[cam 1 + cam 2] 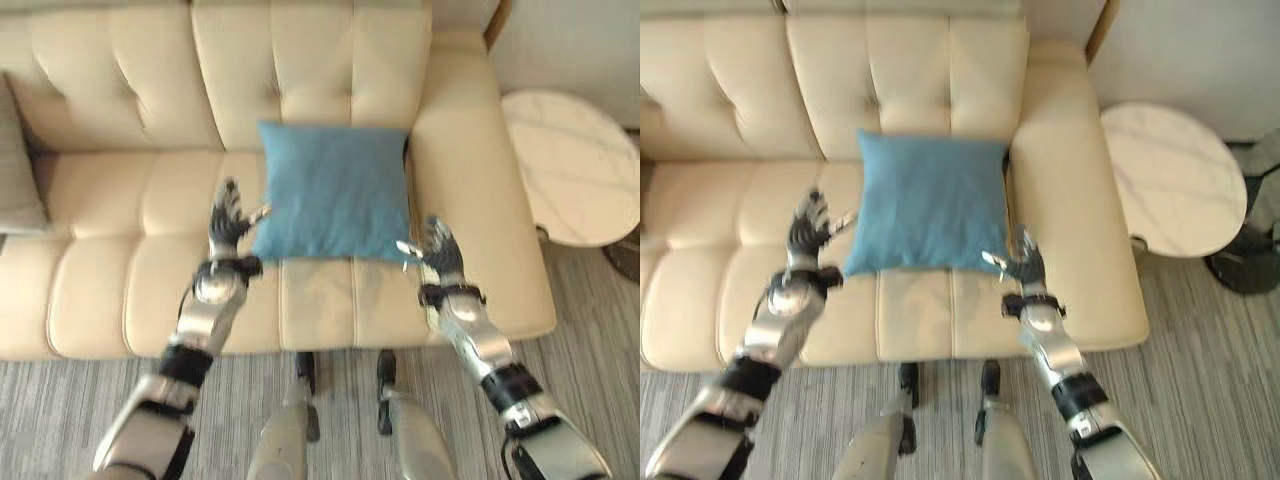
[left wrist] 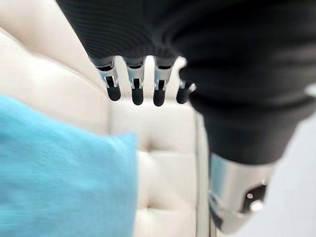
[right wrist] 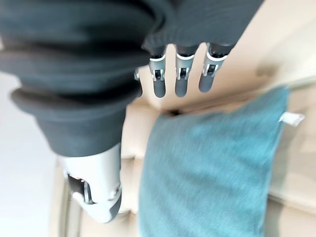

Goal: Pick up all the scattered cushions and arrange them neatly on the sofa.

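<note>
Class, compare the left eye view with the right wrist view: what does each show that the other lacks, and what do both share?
Left eye view alone: the left hand open beside the blue cushion's left edge, a grey cushion at the sofa's far left, and a round white side table past the sofa's right arm.

Right wrist view alone: a close view of the small white tag at one corner of the cushion.

Both: the blue cushion on the cream sofa and the right hand, open, fingers straight, holding nothing.
</note>
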You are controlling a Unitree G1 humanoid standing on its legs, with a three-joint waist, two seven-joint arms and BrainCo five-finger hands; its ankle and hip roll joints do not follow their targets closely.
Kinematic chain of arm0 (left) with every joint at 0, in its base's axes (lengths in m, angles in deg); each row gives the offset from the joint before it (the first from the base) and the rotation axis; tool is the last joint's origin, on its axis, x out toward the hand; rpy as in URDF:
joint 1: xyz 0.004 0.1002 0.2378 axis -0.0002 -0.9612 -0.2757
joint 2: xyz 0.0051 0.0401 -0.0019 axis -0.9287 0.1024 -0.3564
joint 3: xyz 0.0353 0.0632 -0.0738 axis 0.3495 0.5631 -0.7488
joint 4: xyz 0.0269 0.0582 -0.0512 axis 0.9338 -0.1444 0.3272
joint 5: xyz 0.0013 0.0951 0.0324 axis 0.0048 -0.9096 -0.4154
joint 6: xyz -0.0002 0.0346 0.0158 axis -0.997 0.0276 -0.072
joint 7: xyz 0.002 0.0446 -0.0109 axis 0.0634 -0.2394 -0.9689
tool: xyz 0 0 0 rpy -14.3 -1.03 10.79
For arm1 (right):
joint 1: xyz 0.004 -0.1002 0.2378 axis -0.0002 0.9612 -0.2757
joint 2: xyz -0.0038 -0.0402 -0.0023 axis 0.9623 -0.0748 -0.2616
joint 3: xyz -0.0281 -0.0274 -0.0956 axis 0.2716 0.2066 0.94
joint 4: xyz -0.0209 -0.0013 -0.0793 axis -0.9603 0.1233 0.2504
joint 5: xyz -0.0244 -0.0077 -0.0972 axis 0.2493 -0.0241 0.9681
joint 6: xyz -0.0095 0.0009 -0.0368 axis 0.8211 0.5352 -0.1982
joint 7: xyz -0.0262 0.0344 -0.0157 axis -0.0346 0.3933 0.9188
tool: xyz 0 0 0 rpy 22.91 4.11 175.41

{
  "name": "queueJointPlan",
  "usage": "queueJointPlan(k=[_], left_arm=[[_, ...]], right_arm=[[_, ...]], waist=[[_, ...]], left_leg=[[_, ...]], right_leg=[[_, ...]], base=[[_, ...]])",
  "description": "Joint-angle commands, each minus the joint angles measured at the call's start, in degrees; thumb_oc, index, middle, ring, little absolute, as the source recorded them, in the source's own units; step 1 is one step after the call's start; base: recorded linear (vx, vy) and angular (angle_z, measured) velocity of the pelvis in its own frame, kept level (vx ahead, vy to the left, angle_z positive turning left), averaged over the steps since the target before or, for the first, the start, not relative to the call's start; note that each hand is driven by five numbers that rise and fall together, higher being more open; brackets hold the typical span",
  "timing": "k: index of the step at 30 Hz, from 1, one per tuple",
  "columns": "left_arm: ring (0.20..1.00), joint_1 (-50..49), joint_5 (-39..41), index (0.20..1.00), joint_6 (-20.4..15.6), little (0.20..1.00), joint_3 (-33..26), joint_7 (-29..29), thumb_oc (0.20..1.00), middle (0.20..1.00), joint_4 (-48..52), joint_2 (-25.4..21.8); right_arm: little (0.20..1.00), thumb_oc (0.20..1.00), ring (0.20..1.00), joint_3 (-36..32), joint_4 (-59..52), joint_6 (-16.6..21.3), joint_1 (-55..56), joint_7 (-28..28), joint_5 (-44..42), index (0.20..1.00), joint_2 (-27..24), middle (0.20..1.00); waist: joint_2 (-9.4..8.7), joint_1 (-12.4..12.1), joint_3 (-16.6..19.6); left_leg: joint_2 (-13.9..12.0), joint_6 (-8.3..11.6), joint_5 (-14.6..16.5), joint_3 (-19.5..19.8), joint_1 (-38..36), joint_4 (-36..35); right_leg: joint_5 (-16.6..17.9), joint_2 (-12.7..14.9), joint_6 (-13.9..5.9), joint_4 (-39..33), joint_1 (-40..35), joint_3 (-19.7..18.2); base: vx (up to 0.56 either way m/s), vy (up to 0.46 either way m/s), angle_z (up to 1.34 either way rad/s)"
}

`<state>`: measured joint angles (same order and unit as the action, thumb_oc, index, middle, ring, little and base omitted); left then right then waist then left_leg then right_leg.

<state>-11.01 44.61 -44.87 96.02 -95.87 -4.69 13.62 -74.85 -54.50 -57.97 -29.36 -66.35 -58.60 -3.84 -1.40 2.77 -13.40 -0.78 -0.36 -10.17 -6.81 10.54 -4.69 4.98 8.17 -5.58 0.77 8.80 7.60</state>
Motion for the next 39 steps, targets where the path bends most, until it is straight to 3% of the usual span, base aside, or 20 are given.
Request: queueJointPlan(k=[1,7,13,20,22,24,25,27,28,29,32,34,36,39], left_arm=[[1.0,0.21,-3.69,1.0,-0.79,1.0,-1.96,5.8,1.0,1.0,-3.28,-2.16],[1.0,-9.81,-6.17,1.0,3.15,1.0,-5.3,10.6,1.0,1.0,-13.12,-0.71],[1.0,-12.83,-11.29,1.0,4.66,1.0,-4.95,12.38,1.0,1.0,-21.86,0.02],[1.0,-13.82,-15.49,1.0,5.09,1.0,-4.25,12.8,1.0,1.0,-22.08,-0.26],[1.0,-13.19,-18.41,1.0,4.67,1.0,-4.31,12.05,1.0,1.0,-20.13,-1.85],[1.0,-12.94,-19.77,1.0,4.76,1.0,-4.13,11.72,1.0,1.0,-19.03,-2.76],[1.0,-13.48,-19.37,1.0,4.94,1.0,-4.04,12.2,1.0,1.0,-18.36,-2.67],[1.0,-13.49,-19.37,1.0,4.94,1.0,-4.04,12.2,1.0,1.0,-18.35,-2.66],[1.0,-14.57,-19.12,1.0,5.34,1.0,-4.22,12.5,1.0,1.0,-18.27,-2.23],[1.0,-14.83,-19.05,1.0,5.44,1.0,-4.26,12.45,1.0,1.0,-18.4,-2.0],[1.0,-15.19,-18.49,1.0,5.6,1.0,-4.6,12.46,1.0,1.0,-18.58,-1.51],[1.0,-15.55,-17.96,1.0,5.71,1.0,-5.03,12.37,1.0,1.0,-17.84,-1.31],[1.0,-15.14,-16.68,1.0,5.75,1.0,-5.48,12.1,1.0,1.0,-17.6,-0.82],[1.0,-14.75,-15.91,1.0,5.75,1.0,-5.33,11.87,1.0,1.0,-17.6,-0.57]], right_arm=[[1.0,1.0,1.0,-2.29,1.35,-0.03,-1.26,4.29,3.67,1.0,-0.87,1.0],[1.0,1.0,1.0,-5.94,6.34,-1.84,5.84,8.44,4.96,1.0,-2.26,1.0],[1.0,1.0,1.0,-7.69,11.04,-2.42,10.27,10.32,5.23,1.0,-2.78,1.0],[1.0,1.0,1.0,-7.74,13.28,-2.33,12.7,10.63,6.06,1.0,-1.8,1.0],[1.0,1.0,1.0,-7.81,13.69,-2.01,12.57,10.54,5.13,1.0,-1.21,1.0],[1.0,1.0,1.0,-8.17,14.1,-1.69,12.31,10.33,4.26,1.0,-1.24,1.0],[1.0,1.0,1.0,-8.34,14.84,-1.26,12.21,10.07,3.38,1.0,-1.33,1.0],[1.0,1.0,1.0,-8.33,14.86,-1.25,12.2,10.08,3.38,1.0,-1.34,1.0],[1.0,1.0,1.0,-8.32,14.48,-1.26,12.26,10.19,3.29,1.0,-1.66,1.0],[1.0,1.0,1.0,-8.28,14.38,-1.34,12.21,10.31,3.27,1.0,-1.68,1.0],[1.0,1.0,1.0,-8.3,14.34,-1.41,12.02,10.21,3.34,1.0,-1.6,1.0],[1.0,1.0,1.0,-7.9,14.1,-1.64,11.68,9.91,3.61,1.0,-1.61,1.0],[1.0,1.0,1.0,-7.12,13.74,-1.4,11.47,9.32,3.47,1.0,-1.54,1.0],[1.0,1.0,1.0,-6.83,13.19,-1.22,11.61,9.18,3.02,1.0,-1.74,1.0]], waist=[[-1.65,0.14,5.37],[-2.31,-0.2,9.41],[-3.18,-0.12,10.35],[-3.55,0.22,8.83],[-3.52,0.09,7.0],[-3.0,-0.08,6.02],[-2.2,-0.88,5.8],[-2.22,-0.92,5.81],[-2.13,-1.7,6.24],[-2.32,-1.97,6.52],[-3.07,-3.14,7.32],[-3.66,-4.28,7.31],[-3.83,-4.82,6.88],[-3.21,-4.77,5.51]], left_leg=[[-0.58,1.53,10.55,1.31,-2.88,1.86],[-0.3,1.3,11.36,0.85,-7.79,0.0],[0.17,0.55,12.2,0.74,-10.47,-0.31],[0.6,-0.08,12.35,0.18,-10.87,-0.31],[-0.01,-0.16,11.52,-1.01,-9.68,-0.31],[-0.87,-0.12,10.62,-1.55,-8.76,-0.31],[-1.5,-0.34,9.86,-2.63,-7.73,-0.31],[-1.48,-0.34,9.87,-2.68,-7.74,-0.31],[-1.45,-0.65,9.55,-3.75,-7.16,-0.28],[-1.38,-0.66,9.44,-4.23,-6.8,-0.13],[-1.27,-0.55,8.46,-5.66,-4.92,0.64],[-1.67,-0.21,7.42,-7.22,-2.77,1.76],[-2.97,0.91,4.93,-7.57,0.09,3.64],[-4.03,1.91,3.05,-6.87,2.21,5.08]], right_leg=[[-2.77,1.9,-3.35,-1.08,-0.53,-0.11],[-2.76,1.85,-4.02,-2.64,-5.0,-0.09],[-3.57,2.15,-4.58,-1.51,-6.93,-0.2],[-2.67,2.35,-5.13,0.47,-5.79,-0.98],[-1.09,2.06,-5.63,2.88,-3.08,0.28],[-2.89,1.47,-5.11,6.11,-2.47,1.11],[-7.17,0.65,-3.58,10.83,-3.82,1.82],[-7.25,0.69,-3.59,10.95,-3.75,1.77],[-10.09,0.03,-3.33,14.36,-5.53,1.77],[-10.63,-0.31,-3.4,14.32,-6.46,1.34],[-11.15,-1.69,-3.55,12.25,-9.47,0.19],[-12.53,-2.65,-2.55,9.48,-11.05,-0.13],[-15.43,-5.56,0.28,3.52,-13.06,-1.46],[-16.05,-7.26,1.97,1.93,-12.77,-1.59]], base=[[0.07,0.106,0.01],[0.05,0.077,-0.06],[0.01,0.08,-0.01],[-0.08,0.056,-0.05],[-0.26,0.003,-0.23],[-0.23,0.038,-0.35],[-0.25,0.06,-0.2],[-0.14,0.028,-0.24],[-0.15,0.001,-0.35],[-0.21,-0.019,-0.26],[-0.19,-0.076,-0.18],[-0.22,-0.128,-0.6],[-0.25,-0.23,-0.54],[-0.23,-0.175,-0.02]])
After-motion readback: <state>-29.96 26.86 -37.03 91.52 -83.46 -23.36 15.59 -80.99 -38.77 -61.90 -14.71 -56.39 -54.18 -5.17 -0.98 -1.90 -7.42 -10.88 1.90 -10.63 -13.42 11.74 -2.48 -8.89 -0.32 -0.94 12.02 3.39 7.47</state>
